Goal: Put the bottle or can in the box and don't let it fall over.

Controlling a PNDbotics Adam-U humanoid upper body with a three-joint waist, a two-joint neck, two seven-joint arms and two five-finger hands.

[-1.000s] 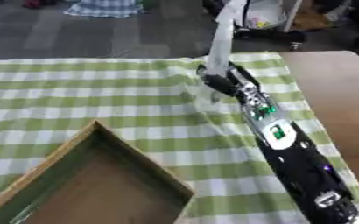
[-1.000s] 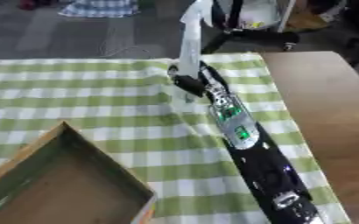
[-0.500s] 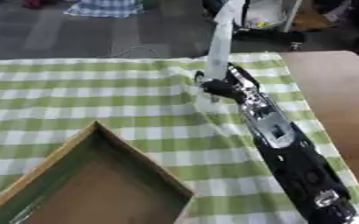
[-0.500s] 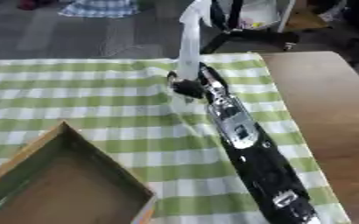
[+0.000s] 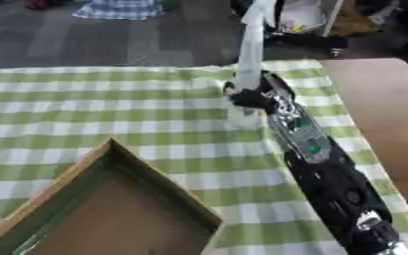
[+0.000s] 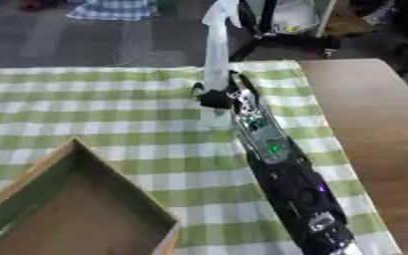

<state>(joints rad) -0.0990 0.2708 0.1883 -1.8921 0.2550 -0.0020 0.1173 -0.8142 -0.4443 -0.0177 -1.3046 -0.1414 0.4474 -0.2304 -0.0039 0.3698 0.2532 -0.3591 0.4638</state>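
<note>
The robot's right hand (image 5: 249,95) has its fingers curled round a tall, slim white bottle (image 5: 250,60), well beyond the open brown cardboard box (image 5: 112,209)

**Right arm stretched far forward, robot hand at its far end**

The right arm enters from the lower right corner and runs diagonally up toward the middle, black with a silver section and small green lights along the forearm. Its robot hand (image 5: 249,96) sits at the far end, dark fingers curled inward. What they close on is a tall, slim white bottle. The left arm and hand show in neither view.
</note>
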